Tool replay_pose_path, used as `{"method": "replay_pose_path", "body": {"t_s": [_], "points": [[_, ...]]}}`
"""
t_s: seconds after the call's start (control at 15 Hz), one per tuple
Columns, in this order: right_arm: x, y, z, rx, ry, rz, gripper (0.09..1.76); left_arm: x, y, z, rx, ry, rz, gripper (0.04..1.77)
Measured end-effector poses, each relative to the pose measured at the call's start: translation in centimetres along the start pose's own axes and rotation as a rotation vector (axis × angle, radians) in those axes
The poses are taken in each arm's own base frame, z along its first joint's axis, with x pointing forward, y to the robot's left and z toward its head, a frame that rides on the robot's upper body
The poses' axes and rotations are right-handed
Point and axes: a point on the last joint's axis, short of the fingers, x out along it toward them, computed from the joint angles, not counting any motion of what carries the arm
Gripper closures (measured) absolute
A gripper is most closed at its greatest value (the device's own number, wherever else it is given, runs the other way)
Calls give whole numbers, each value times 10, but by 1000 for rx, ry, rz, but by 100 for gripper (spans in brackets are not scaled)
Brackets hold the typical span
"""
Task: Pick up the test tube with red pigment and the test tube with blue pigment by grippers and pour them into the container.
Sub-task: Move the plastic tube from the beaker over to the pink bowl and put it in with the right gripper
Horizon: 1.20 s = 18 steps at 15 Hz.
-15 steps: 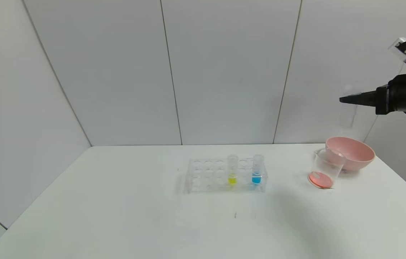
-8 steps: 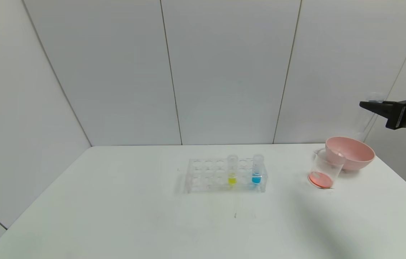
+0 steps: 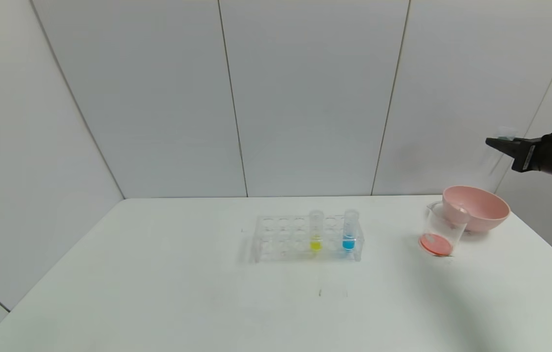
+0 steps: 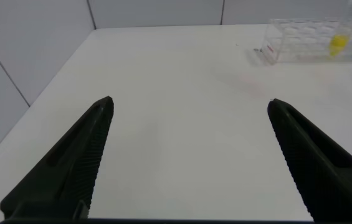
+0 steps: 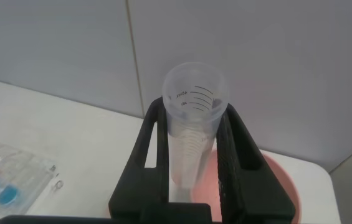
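Note:
My right gripper (image 3: 492, 142) is high at the right, above the pink bowl (image 3: 481, 208). It is shut on a clear test tube (image 5: 191, 124) in which no liquid shows. The container (image 3: 444, 227), a clear beaker, stands in front of the bowl with red-orange liquid in its bottom. The test tube with blue pigment (image 3: 349, 234) stands upright in the clear rack (image 3: 281, 239) at mid-table. My left gripper (image 4: 188, 109) is open and empty over bare table, left of the rack (image 4: 294, 40); it is out of the head view.
A tube with yellow liquid (image 3: 315, 233) stands in the rack, left of the blue one. The white table is walled at the back and left. The bowl's rim (image 5: 275, 186) shows below the held tube in the right wrist view.
My right gripper has moved right with the tube, from over the beaker to over the bowl, and its wrist has turned. Rack, beaker and bowl have not moved.

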Motion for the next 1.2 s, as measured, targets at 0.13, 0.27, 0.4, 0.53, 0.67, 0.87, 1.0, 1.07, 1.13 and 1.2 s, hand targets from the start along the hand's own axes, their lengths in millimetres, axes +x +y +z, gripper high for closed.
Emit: {"method": "replay_pose_path", "body": {"t_s": [0.13,0.27,0.4,0.53,0.67,0.87,1.0,1.07,1.13,1.2], "points": [[20,-21,-12,-18,-30,-64,134,0,0,0,0,0,0,5],[39,-41,-30,-16,-25,-134,134,0,0,0,0,0,0,5],[51,-57,-49,-4,-3,-172,134,0,0,0,0,0,0,5],[58,-65,-66,15,25,-183,134,0,0,0,0,0,0,5],[62,-69,-75,24,40,-184,134,0,0,0,0,0,0,5],[67,-70,-82,27,49,-180,104,0,0,0,0,0,0,5],[69,-70,-84,29,51,-179,85,0,0,0,0,0,0,5],[69,-70,-84,26,48,-180,76,0,0,0,0,0,0,5],[69,-70,-83,22,43,-180,68,0,0,0,0,0,0,5],[69,-70,-83,20,39,-179,62,0,0,0,0,0,0,5]]}}
